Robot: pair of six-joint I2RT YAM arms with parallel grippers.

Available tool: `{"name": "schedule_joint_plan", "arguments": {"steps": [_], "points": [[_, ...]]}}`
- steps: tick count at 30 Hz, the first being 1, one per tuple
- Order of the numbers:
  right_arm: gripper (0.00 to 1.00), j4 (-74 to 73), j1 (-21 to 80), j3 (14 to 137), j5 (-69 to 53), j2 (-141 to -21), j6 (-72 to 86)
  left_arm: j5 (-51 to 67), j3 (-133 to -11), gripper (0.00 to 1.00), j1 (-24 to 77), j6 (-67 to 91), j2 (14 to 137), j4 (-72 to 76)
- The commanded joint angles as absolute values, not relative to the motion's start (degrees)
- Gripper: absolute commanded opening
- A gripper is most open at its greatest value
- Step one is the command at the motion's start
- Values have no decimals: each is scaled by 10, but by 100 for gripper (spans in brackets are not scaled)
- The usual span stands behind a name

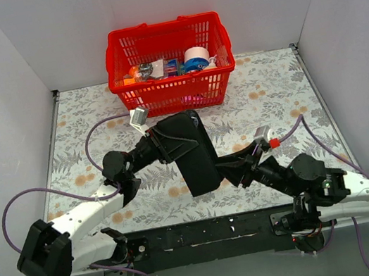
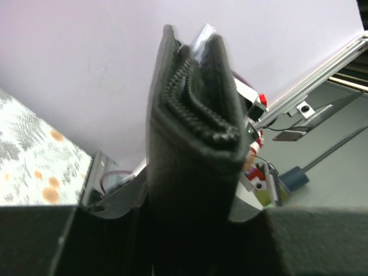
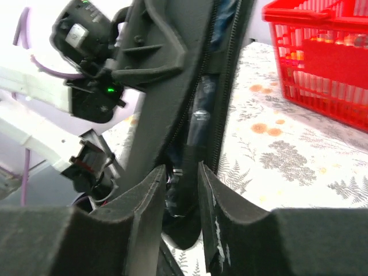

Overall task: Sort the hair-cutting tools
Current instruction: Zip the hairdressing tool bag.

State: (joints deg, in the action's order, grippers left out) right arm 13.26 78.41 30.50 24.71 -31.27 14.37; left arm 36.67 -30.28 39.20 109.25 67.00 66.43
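The black pouch (image 1: 199,160) is held up, clamped in the left gripper (image 1: 160,143). The right gripper (image 3: 179,192) is parted at the open zip, grasping nothing. A slim glossy tool (image 3: 199,123) is seen inside. The pouch should be steadied and the fingers drawn straight back, so nothing is snagged.

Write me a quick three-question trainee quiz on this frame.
1. True or false: the black zip pouch lies flat with nothing holding it.
2. The red basket sits on the table at: A) its near edge, B) its far edge, C) its left edge.
3. Which gripper clamps the pouch?

Key: 1 false, it is held upright. 2 B. 3 the left gripper; the right gripper has its fingers apart at the pouch's open zip.
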Motion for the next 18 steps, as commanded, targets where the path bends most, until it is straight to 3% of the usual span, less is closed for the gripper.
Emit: {"name": "schedule_joint_plan", "arguments": {"steps": [1,7,18], "points": [[40,-88,761,362,364,-266,162,403,-366,0,410,1168,581,468],[41,-232,760,365,368,-233,212,331,-447,0,410,1084,551,274],[40,-136,760,324,262,-271,211,191,-483,0,410,1069,563,118]]}}
